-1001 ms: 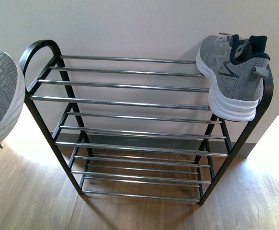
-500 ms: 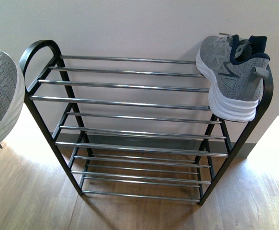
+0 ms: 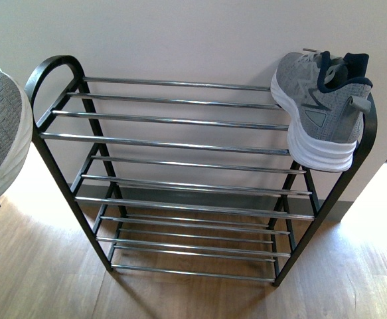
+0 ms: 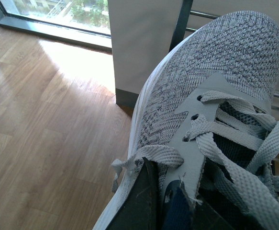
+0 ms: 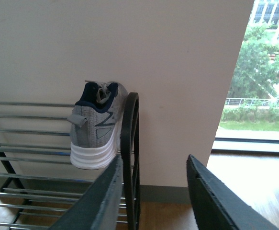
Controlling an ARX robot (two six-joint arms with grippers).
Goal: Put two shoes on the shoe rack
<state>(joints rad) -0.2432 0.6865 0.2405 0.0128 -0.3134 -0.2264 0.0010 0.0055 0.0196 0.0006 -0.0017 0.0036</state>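
Note:
The shoe rack (image 3: 180, 143) stands against the wall, black frame with chrome rods. One grey sneaker (image 3: 322, 106) sits on the top tier at the right end, heel toward me; it also shows in the right wrist view (image 5: 97, 127). The other grey sneaker (image 3: 0, 136) hangs at the left edge of the front view, beside the rack's left arched end. In the left wrist view this sneaker (image 4: 216, 96) fills the frame, toe toward the rack rods. My left gripper (image 4: 163, 201) is shut on its collar by the laces. My right gripper (image 5: 153, 191) is open and empty, off the rack's right end (image 5: 129, 143).
Wood floor (image 3: 40, 272) lies around the rack. The white wall (image 3: 193, 40) is behind it. A window (image 5: 263, 72) is to the right and another (image 4: 58, 12) to the left. The rack's lower tiers (image 3: 193, 232) hold nothing.
The held sneaker is still at the left edge of the front view. The whole front view has shifted a little; the sneaker on the rack stays put.

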